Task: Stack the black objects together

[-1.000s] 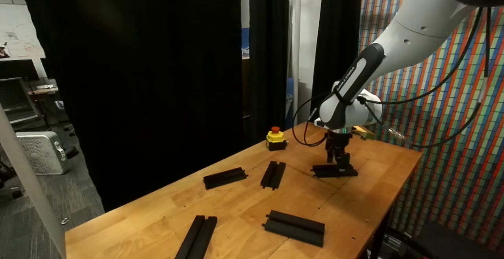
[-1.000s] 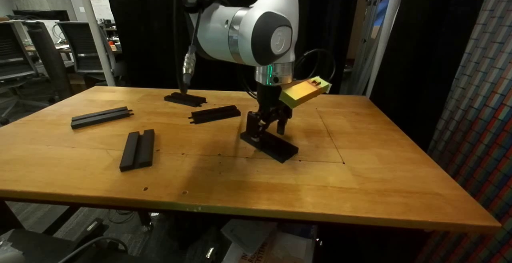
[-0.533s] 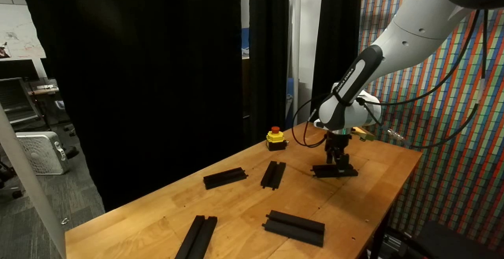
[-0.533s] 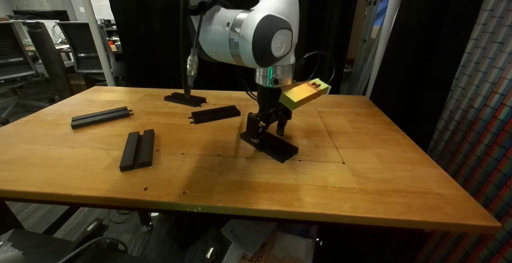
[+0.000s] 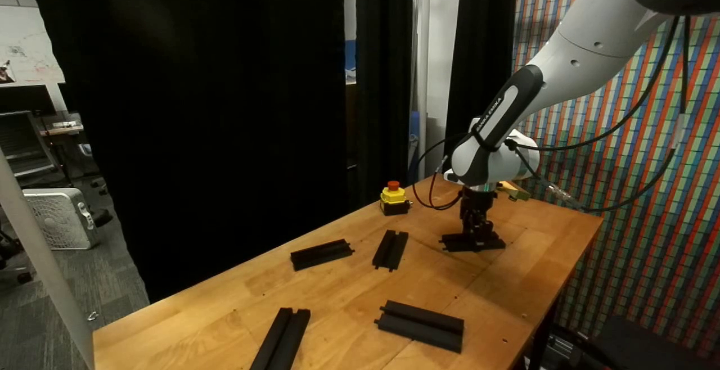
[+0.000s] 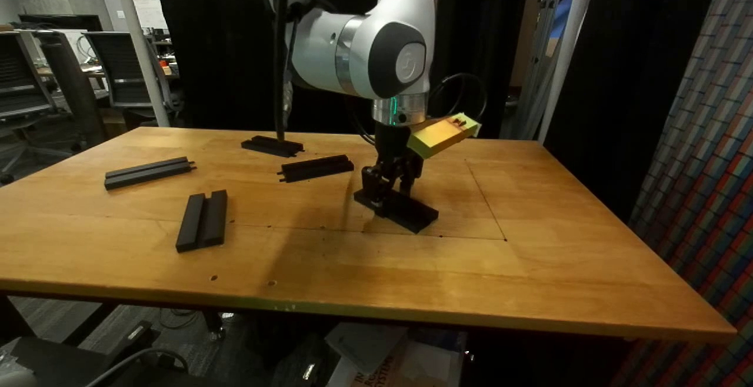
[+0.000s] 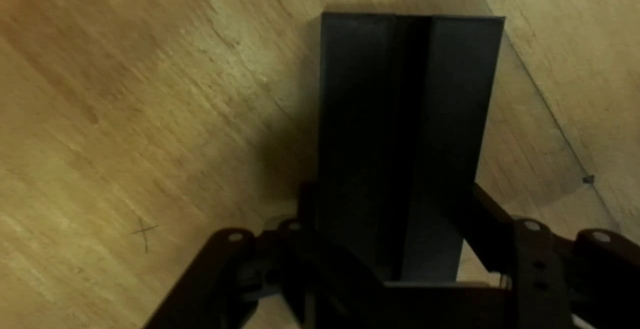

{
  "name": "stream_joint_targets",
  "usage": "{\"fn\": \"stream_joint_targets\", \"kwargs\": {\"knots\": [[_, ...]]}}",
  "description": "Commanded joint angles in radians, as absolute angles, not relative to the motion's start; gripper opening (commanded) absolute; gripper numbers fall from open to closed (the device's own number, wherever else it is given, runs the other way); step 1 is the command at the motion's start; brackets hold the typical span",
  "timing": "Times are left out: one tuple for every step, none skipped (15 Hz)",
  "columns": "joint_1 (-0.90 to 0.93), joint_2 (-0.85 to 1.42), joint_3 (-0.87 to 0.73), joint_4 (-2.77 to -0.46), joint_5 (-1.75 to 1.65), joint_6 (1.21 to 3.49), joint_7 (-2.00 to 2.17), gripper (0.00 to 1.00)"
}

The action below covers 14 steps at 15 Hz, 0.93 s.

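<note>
Dim light, soft shadows over the tabletop [image 6: 529, 275], blurry end effector [image 7: 392, 201] in wrist view.

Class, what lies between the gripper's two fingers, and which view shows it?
A grooved black bar lies between the fingers; the wrist view shows this.

A wooden table [image 6: 529, 281] spreads through both exterior views, with a small cross mark [image 7: 145, 230] on its surface in the wrist view. Upright near an edge stands a yellow-and-black box [image 5: 394, 197], a red button [image 5: 394, 185] on top. Black curtains [image 5: 185, 122] hang beyond that edge, and a brick-patterned wall [image 5: 607, 173] rises to the right. A white box fan [image 5: 59, 218] stands on the grey floor [image 5: 121, 269]. Office chairs [image 6: 115, 72] stand farther back, and papers [image 6: 370, 343] show below the table's edge.
</note>
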State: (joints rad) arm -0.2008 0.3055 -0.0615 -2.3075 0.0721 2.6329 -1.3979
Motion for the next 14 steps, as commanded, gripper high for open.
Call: {"fn": "stream_joint_targets", "kwargs": {"knots": [[-0.217, 0.326, -0.019, -2.290, 0.071, 2.647, -1.428, 0.45], [-0.211, 0.327, -0.011, -2.294, 0.067, 2.652, -1.432, 0.45], [-0.206, 0.326, -0.003, -2.298, 0.063, 2.653, -1.438, 0.45], [-0.202, 0.324, 0.005, -2.302, 0.055, 2.656, -1.445, 0.45], [-0.197, 0.325, 0.013, -2.305, 0.046, 2.658, -1.451, 0.45], [-0.192, 0.326, 0.020, -2.307, 0.037, 2.660, -1.459, 0.45], [-0.190, 0.325, 0.027, -2.309, 0.029, 2.657, -1.473, 0.45], [-0.187, 0.326, 0.034, -2.311, 0.019, 2.654, -1.490, 0.45], [-0.186, 0.326, 0.041, -2.311, 0.012, 2.650, -1.509, 0.45], [-0.186, 0.324, 0.048, -2.313, 0.004, 2.647, -1.534, 0.45], [-0.184, 0.325, 0.057, -2.315, -0.005, 2.643, -1.564, 0.45], [-0.181, 0.324, 0.061, -2.315, -0.012, 2.639, -1.587, 0.45], [-0.177, 0.325, 0.067, -2.317, -0.018, 2.640, -1.609, 0.45], [-0.172, 0.327, 0.072, -2.318, -0.027, 2.642, -1.626, 0.45]]}}
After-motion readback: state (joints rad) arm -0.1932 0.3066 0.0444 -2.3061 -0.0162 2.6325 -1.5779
